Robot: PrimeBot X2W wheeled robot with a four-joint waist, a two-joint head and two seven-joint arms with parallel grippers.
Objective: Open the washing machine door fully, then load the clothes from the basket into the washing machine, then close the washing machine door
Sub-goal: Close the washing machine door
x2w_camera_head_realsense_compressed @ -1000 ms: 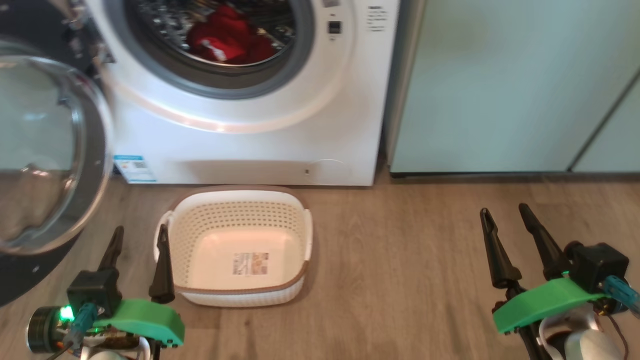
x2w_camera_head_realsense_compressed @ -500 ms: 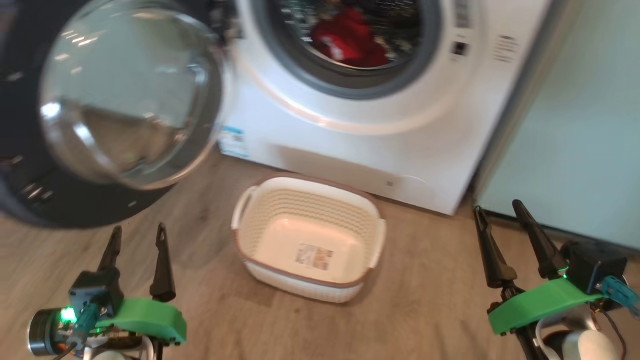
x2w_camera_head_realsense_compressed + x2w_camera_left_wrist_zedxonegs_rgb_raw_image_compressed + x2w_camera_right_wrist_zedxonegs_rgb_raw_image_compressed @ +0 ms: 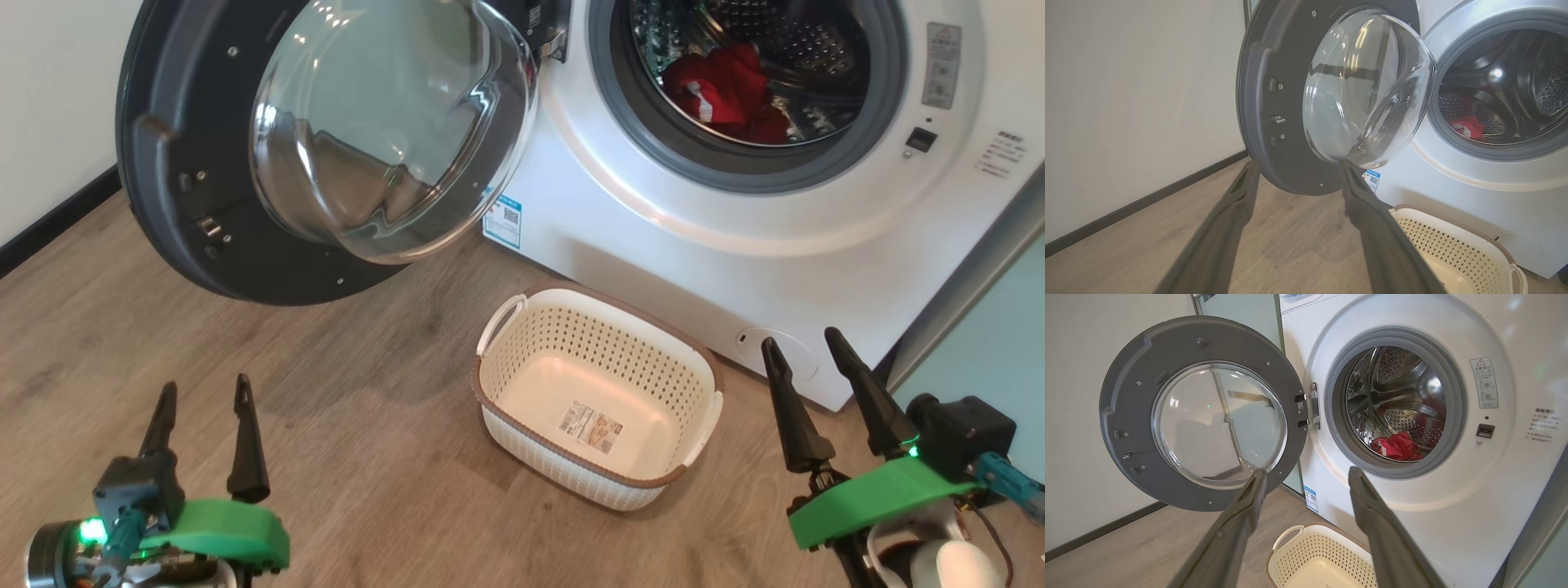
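The washing machine stands with its door swung wide open to the left, glass bowl facing me. Red clothes lie inside the steel drum; the right wrist view shows the clothes at the drum's bottom. The cream basket sits on the floor before the machine with nothing in it but its label. My left gripper is open at the lower left, well short of the door. My right gripper is open at the lower right, beside the basket.
A white wall with a dark skirting board runs along the left. Mint-green cabinet panels stand right of the machine. Wooden floor stretches between my grippers and the basket.
The head camera has turned left, so the door, machine and basket sit further right in the picture. Both grippers stay open in the same low corners.
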